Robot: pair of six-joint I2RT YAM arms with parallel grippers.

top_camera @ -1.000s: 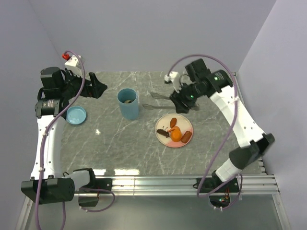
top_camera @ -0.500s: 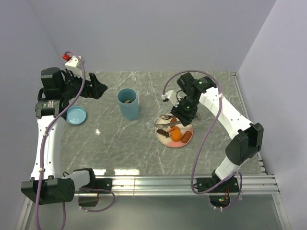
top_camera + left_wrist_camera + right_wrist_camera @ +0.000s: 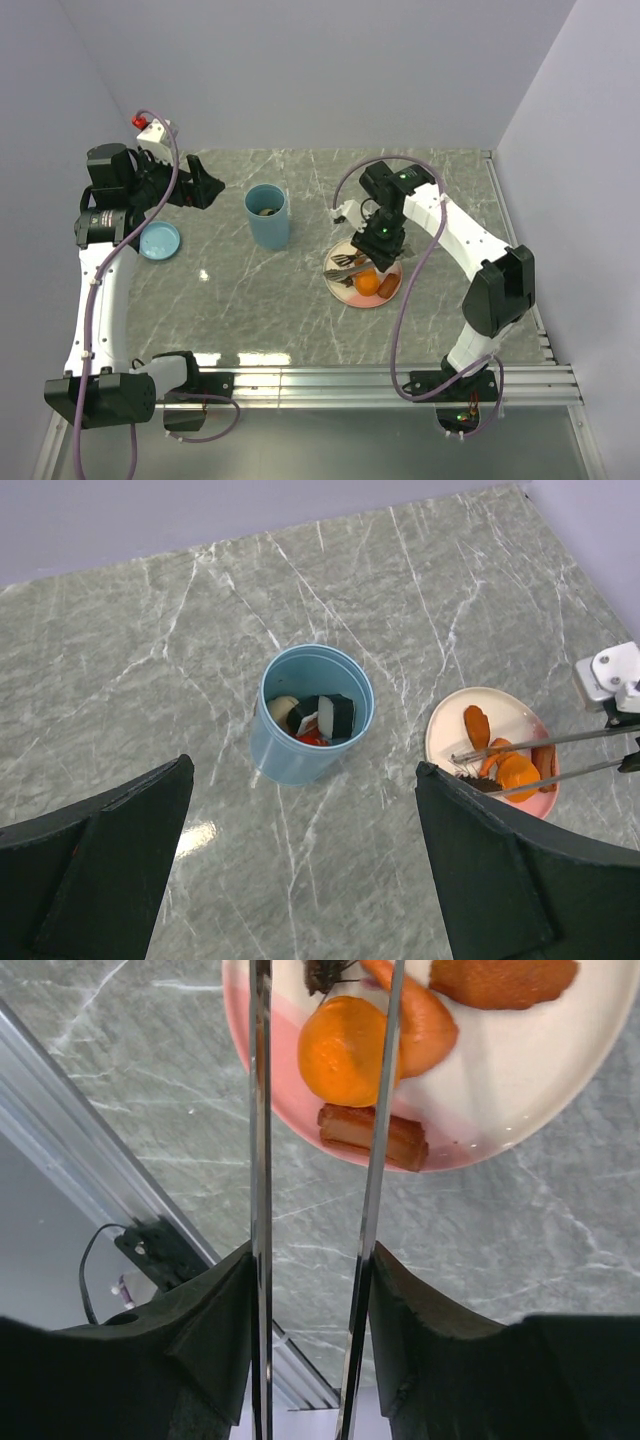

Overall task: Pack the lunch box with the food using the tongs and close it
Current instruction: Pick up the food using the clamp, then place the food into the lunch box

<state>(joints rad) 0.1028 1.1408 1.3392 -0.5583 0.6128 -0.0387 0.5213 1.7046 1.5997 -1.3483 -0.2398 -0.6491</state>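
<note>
While the left gripper hangs wide open at the table's left, near the blue lid, nothing is held in it. Further right, the lunch box is seen upright and uncovered, with several pieces inside. Right again, the pink plate carries the remaining food: an orange round, a brown sausage and reddish pieces. The tongs are clamped by their two arms between the fingers of the right gripper, the orange round showing between those arms. The pieces are judged light, hard and slippery against thin metal. The round is best taken across its widest part and the sausage across its middle, with a gentle squeeze.
</note>
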